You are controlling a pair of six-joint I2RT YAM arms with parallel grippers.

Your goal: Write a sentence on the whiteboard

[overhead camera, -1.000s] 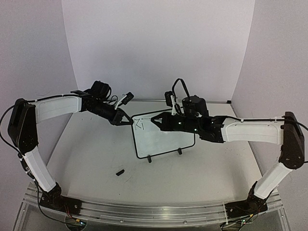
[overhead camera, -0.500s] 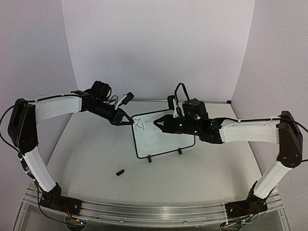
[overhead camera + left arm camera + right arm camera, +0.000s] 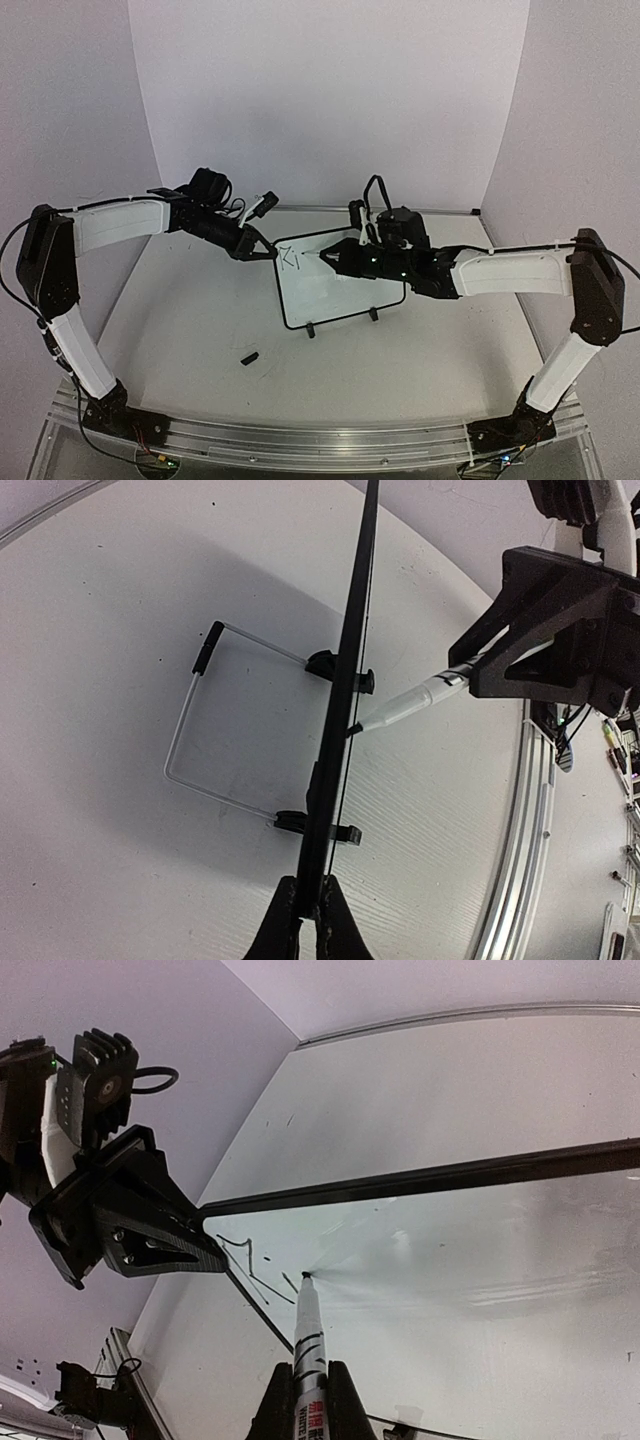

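Observation:
The whiteboard (image 3: 335, 290) stands tilted on two black feet mid-table; it also shows in the right wrist view (image 3: 480, 1260) and edge-on in the left wrist view (image 3: 345, 710). My left gripper (image 3: 268, 254) is shut on its upper left corner, fingers (image 3: 283, 930) pinching the black frame. My right gripper (image 3: 335, 257) is shut on a white marker (image 3: 308, 1345), also seen in the left wrist view (image 3: 415, 697). The marker tip touches the board just right of the lettering (image 3: 250, 1265), a few dark strokes like "Ri" near the top left corner, also visible from above (image 3: 290, 259).
A small black marker cap (image 3: 249, 357) lies on the table in front of the board. A wire stand (image 3: 200, 740) props the board from behind. Grey walls enclose the table on three sides; an aluminium rail (image 3: 300, 440) runs along the near edge.
My right gripper moved slightly down with the marker until its tip reached the board beside the strokes. The left gripper and board stayed put.

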